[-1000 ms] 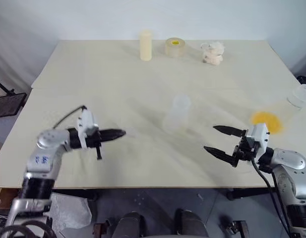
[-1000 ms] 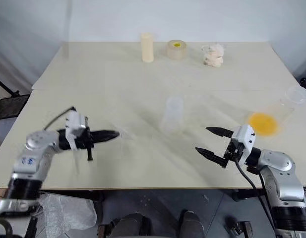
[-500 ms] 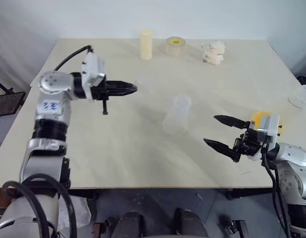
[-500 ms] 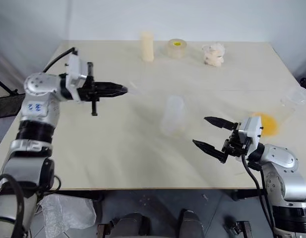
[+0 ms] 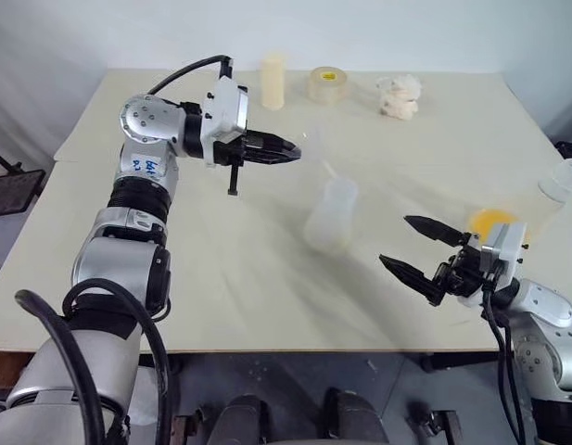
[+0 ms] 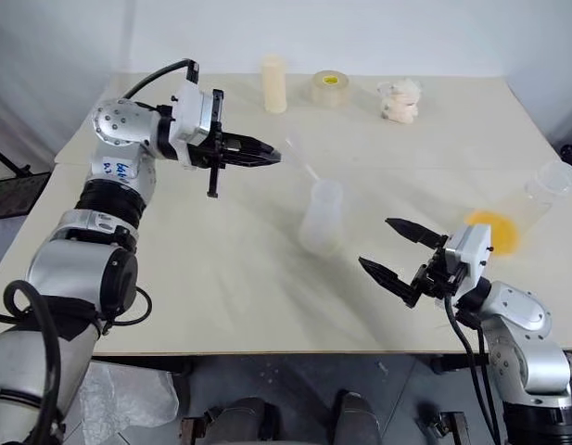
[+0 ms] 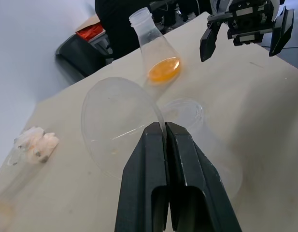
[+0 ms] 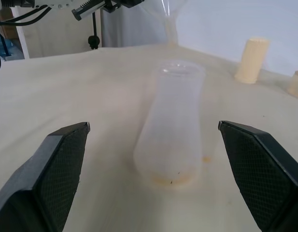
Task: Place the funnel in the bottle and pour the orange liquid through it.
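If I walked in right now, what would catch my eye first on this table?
Probably the left tool, raised over the table and pinching the rim of a clear funnel just above the whitish bottle at the middle. Next, the bright orange liquid in a clear flask near the right edge, with the right tool wide open beside it.

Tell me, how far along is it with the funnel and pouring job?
Early. Done: the left end effector has picked up the clear funnel and holds it raised near the bottle. In hand: lowering its stem into the neck. Left: the orange liquid sits unpoured in its flask; the right end effector is open, holding nothing.
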Controlling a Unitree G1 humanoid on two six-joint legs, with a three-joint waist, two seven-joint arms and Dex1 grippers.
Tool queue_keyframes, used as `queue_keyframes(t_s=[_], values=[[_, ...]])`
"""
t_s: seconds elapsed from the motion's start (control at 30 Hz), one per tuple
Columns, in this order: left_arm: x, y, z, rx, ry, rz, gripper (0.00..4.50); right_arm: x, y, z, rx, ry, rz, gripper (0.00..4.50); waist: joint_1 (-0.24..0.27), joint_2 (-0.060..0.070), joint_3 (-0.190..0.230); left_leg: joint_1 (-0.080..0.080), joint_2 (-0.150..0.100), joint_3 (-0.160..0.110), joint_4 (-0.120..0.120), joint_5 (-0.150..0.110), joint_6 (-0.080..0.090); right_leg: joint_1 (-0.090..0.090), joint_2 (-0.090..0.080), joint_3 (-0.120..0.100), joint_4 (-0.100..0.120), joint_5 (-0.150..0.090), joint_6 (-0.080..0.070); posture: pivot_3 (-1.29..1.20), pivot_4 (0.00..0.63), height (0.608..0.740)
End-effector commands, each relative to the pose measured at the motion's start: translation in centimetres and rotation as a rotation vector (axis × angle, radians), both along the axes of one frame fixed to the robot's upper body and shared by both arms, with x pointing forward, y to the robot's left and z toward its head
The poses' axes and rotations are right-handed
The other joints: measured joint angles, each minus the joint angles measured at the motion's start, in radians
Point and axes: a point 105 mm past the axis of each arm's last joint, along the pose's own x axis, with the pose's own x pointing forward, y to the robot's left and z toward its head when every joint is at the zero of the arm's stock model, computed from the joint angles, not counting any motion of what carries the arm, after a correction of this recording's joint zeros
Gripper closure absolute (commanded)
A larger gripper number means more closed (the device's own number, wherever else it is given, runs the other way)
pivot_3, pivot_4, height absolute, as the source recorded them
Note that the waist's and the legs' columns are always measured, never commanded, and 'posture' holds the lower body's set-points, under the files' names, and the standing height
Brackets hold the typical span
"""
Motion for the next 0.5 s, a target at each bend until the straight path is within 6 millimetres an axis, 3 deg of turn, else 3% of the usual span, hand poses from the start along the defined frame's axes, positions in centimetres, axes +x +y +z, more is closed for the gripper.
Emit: queue_keyframes(t_s=[0.03,0.5], values=[[-0.5,-0.9,0.9,0.052,-0.068,-0.043,4.45,-0.6,-0.4,1.3,0.002,-0.076,-0.031,0.00,0.000,-0.001,0.000,0.000,0.000,0.000,0.000,0.000,0.000,0.000,0.000,0.000,0.000,0.000,0.000,0.00,0.150,0.740],[-0.5,-3.0,0.2,0.172,-0.179,-0.067,4.45,-1.2,-0.8,0.9,-0.004,-0.083,-0.063,0.00,0.002,-0.002,0.001,0.000,0.000,0.000,0.000,0.000,0.000,0.000,0.000,0.000,0.000,0.000,0.000,0.00,0.150,0.740]])
